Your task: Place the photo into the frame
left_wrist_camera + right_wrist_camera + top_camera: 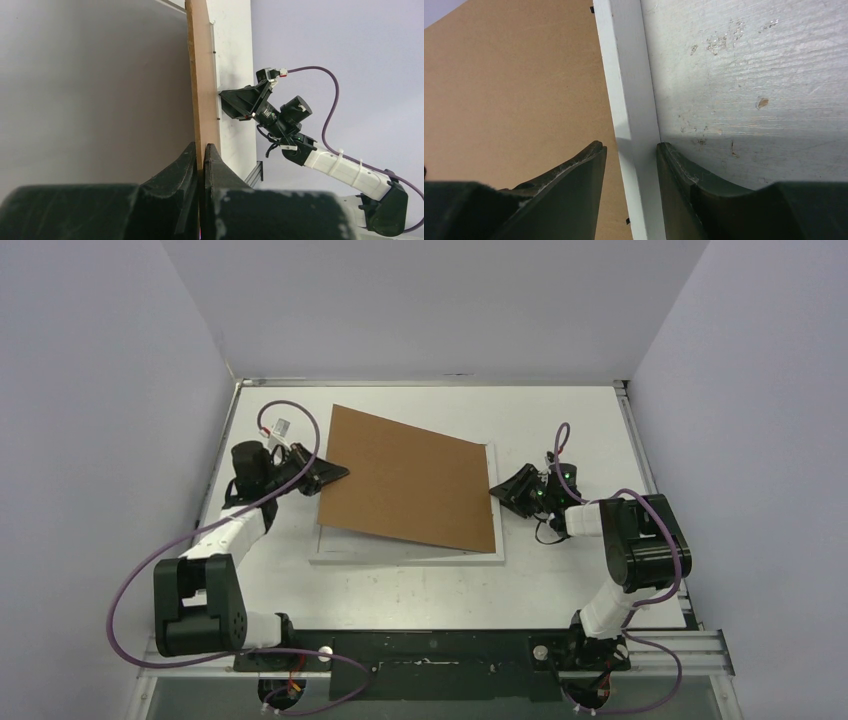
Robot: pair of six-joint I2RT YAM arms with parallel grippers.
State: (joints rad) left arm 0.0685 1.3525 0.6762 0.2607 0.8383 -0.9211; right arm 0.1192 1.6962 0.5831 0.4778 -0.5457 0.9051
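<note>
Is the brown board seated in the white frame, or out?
Out: the board is tilted, right edge down at the frame's right side, left edge held up well above the frame, pinched between the left fingers.

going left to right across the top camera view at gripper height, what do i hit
black left gripper → flat brown cardboard backing board → black right gripper

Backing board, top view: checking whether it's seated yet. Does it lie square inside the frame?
No, the backing board slopes, its left side lifted high above the frame and its right edge down at the frame's right rim.
</note>
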